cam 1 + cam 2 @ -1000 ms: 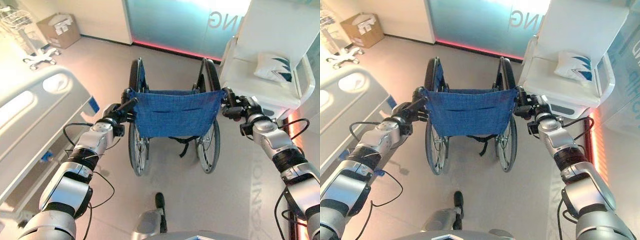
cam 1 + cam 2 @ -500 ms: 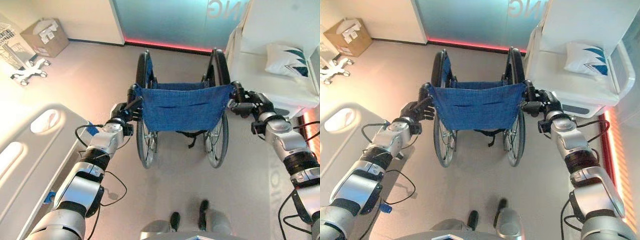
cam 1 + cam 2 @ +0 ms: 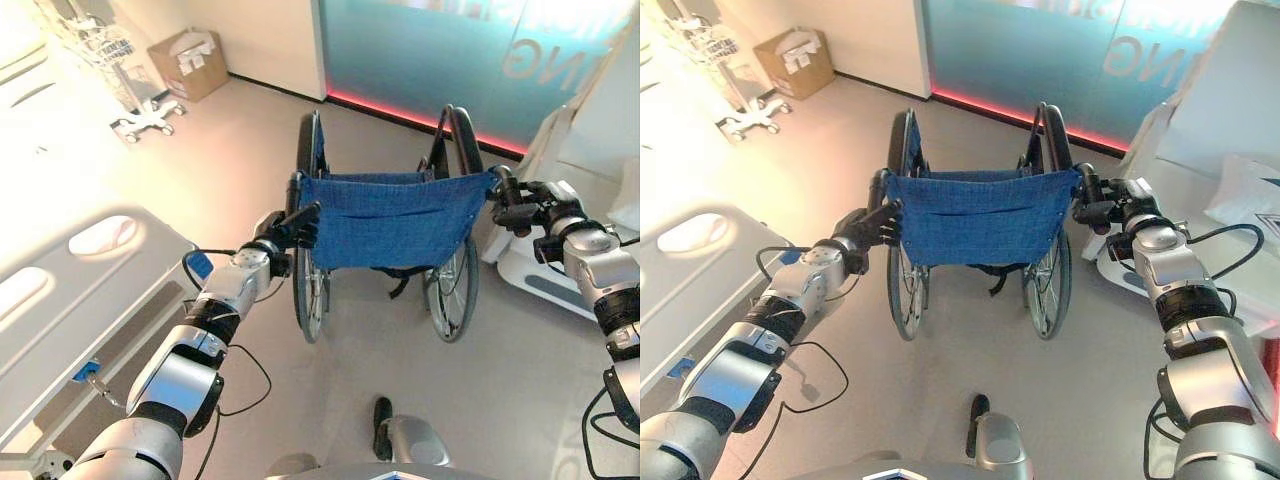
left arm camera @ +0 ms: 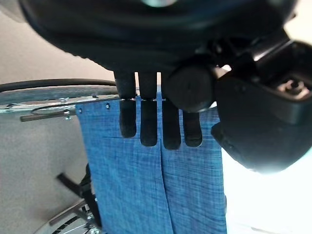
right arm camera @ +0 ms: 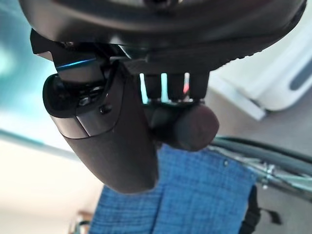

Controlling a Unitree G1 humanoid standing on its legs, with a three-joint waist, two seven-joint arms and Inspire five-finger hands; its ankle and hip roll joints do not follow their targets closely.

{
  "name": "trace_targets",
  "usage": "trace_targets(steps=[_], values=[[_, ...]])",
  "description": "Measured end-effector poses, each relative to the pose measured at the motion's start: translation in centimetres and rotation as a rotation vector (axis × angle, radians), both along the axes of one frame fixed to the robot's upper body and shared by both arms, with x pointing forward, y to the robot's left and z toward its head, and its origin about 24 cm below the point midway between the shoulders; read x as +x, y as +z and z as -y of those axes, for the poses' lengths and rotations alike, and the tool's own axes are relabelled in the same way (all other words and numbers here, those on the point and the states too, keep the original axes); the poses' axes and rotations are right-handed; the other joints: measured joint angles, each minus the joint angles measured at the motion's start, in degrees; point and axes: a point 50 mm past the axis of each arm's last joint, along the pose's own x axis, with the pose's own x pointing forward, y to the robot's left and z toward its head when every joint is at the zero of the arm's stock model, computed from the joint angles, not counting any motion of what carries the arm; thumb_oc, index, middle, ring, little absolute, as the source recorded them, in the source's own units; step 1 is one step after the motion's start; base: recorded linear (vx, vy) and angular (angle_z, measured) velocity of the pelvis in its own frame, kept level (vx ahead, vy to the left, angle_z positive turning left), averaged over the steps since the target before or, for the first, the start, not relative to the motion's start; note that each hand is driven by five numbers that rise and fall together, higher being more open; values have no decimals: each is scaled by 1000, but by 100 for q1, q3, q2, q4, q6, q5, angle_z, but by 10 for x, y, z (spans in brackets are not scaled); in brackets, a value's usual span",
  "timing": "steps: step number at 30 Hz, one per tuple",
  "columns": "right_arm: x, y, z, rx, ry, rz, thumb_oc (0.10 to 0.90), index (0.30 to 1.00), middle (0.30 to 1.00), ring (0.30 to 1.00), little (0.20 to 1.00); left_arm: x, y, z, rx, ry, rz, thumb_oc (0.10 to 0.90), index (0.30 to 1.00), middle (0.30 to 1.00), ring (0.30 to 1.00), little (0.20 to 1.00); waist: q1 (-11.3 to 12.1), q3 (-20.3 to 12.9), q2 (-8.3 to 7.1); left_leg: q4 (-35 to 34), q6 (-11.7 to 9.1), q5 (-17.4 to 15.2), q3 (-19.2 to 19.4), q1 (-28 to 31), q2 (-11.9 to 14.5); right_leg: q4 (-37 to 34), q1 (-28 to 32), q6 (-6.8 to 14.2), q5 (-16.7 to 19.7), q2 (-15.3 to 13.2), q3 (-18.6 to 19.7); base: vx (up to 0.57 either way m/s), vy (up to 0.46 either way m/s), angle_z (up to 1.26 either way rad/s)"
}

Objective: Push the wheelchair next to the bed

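The bed (image 3: 70,300) fills the floor's left side, its white rail panel lying beside the robot's left arm. Over on the right stands a white chair (image 3: 1240,130) with a pillow (image 3: 1250,200) on its seat. Between them, out on the open floor (image 3: 230,150), sits the wheelchair (image 3: 395,220), its blue back facing the robot and its big wheels on the ground; it is near the bed's corner but apart from it, and its right side is just beside the white chair's base. The left hand (image 3: 293,226) is up at the wheelchair's left push handle; its wrist view has the fingers (image 4: 148,126) reaching out straight, side by side, over the top edge of the blue cloth, with the handle's round end against them. The right hand (image 3: 1110,203) is on the right push handle, fingers and thumb wrapped around the dark grip, as its wrist view shows. At the far left corner of the floor a cardboard box (image 3: 187,62) stands against the wall, a wheeled stand (image 3: 125,75) just beside it.
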Motion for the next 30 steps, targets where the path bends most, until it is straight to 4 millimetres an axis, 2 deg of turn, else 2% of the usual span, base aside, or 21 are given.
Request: trace_targets(steps=[1,2,3,5,7,9,11,12,13,14,15,19,21,22,23,24,25,26,27,28,30], values=[[0,-1,-1,-9,5,-10,400,300,300,300,300,-2,-3,-2,2,3,-8,400,300,300,300,300,41,1,-2,780,-236,165,8,-375,63,1,89,-73,-101,56,-46,251,-361,19],[1,-2,-3,-18,13,-16,400,300,300,300,300,-3,-5,-4,2,8,-16,400,300,300,300,300,44,-4,-33,1439,-296,181,29,-663,100,-13,190,-121,-126,43,-170,186,-239,20],[1,-2,-3,-20,14,-18,400,300,300,300,300,-4,-7,-3,1,8,-22,400,300,300,300,300,62,-2,-40,1657,-358,480,42,-853,112,-4,251,-174,-230,63,-172,292,-309,26],[0,-4,-3,-24,18,-24,400,300,300,300,300,-7,-9,-4,3,8,-23,400,300,300,300,300,83,52,-158,2088,-346,589,472,-1273,327,-82,436,-232,-323,74,-360,255,-157,30],[0,-5,-2,-30,15,-34,400,300,300,300,300,-8,-8,-4,-2,-3,-9,400,300,300,300,300,187,127,-307,1266,-318,586,837,-1503,273,-473,777,-185,-248,129,-466,366,-118,21],[-1,-8,0,-29,4,-44,400,300,300,300,300,-11,-9,-4,-7,-16,-8,400,300,300,300,300,263,141,-330,378,-320,590,1140,-1584,185,-740,1018,-167,-260,270,-504,326,-57,4],[-2,-10,1,-44,2,-59,400,300,300,300,300,-14,-11,-3,-36,-30,-10,400,300,300,300,300,427,146,-341,-869,-127,751,1679,-1583,-10,-1030,1289,-123,-290,412,-541,482,-64,-2],[-3,-11,5,-49,-11,-72,400,300,300,300,300,-16,-15,2,-57,-35,-17,400,300,300,300,300,455,124,-130,-1484,-78,854,1896,-1660,64,-775,1352,232,-588,547,-687,593,-82,-3],[-3,-9,7,-50,-10,-70,400,300,300,300,300,-17,-14,3,-66,-36,-12,400,300,300,300,300,527,104,13,-1737,-139,925,1917,-1708,168,-444,1326,45,-693,622,-480,409,-73,8],[-6,-12,9,-41,-13,-79,400,300,300,300,300,-20,-12,1,-70,-44,1,400,300,300,300,300,545,102,43,-2079,-149,1113,2205,-1856,256,-694,1626,-325,-864,820,-678,446,-108,0],[-6,-15,8,-30,-12,-87,400,300,300,300,300,-25,-13,0,-71,-47,6,400,300,300,300,300,598,65,16,-2338,-118,1139,2363,-1825,192,-813,1765,-340,-886,878,-838,289,-83,3],[-5,-17,8,-13,6,-104,400,300,300,300,300,-32,-11,-5,-78,-49,20,400,300,300,300,300,1117,-62,-194,-1983,120,1253,2328,-1977,-342,-1083,2103,-250,-1081,880,-831,386,-49,-47],[-5,-26,5,9,8,-130,400,300,300,300,300,-34,-14,-7,-80,-43,9,400,300,300,300,300,1296,-260,-345,-1769,639,1329,2333,-1851,-725,-975,2147,-45,-1241,843,-844,330,86,-33],[-5,-26,5,12,13,-131,400,300,300,300,300,-33,-13,-8,-86,-40,15,400,300,300,300,300,1313,-290,-224,-1756,910,1263,2359,-1562,-862,-445,2077,295,-1439,947,-852,468,150,4],[-7,-29,6,15,11,-134,400,300,300,300,300,-34,-15,-6,-100,-36,12,400,300,300,300,300,1267,-389,129,-2021,2033,1362,2115,-1337,-769,914,1636,586,-1606,1086,-1049,291,105,16],[-7,-34,3,25,14,-139,400,300,300,300,300,-34,-14,-8,-97,-29,14,400,300,300,300,300,1308,-395,82,-2146,2081,1676,1843,-1247,-794,1810,1374,667,-1708,862,-1141,307,61,-9],[-7,-38,0,25,21,-148,400,300,300,300,300,-35,-15,-11,-105,-16,15,400,300,300,300,300,1437,-413,-64,-2112,2010,1636,1706,-1180,-931,2858,1108,696,-1727,424,-1137,283,-19,-19],[-9,-42,0,32,20,-152,400,300,300,300,300,-36,-18,-12,-103,-6,7,400,300,300,300,300,1409,-441,-173,-1904,1970,1626,1097,-1083,-1264,4134,872,841,-1654,-237,-976,368,-58,5],[-10,-39,4,49,16,-142,400,300,300,300,300,-36,-19,-10,-92,-15,-1,400,300,300,300,300,1331,-438,-112,-1850,1888,1680,477,-1026,-1464,4589,741,963,-1577,-458,-573,329,-113,49],[-10,-38,5,61,8,-132,400,300,300,300,300,-36,-20,-8,-87,-19,-1,400,300,300,300,300,1202,-416,20,-1884,1835,1719,61,-958,-1472,4510,651,910,-1607,-425,-448,247,-117,58],[-12,-39,9,55,-8,-141,400,300,300,300,300,-33,-22,-4,-70,-41,-16,400,300,300,300,300,1231,-367,129,-2197,1613,1877,-645,-639,-1457,3758,610,856,-1635,-449,-510,300,-281,47]])
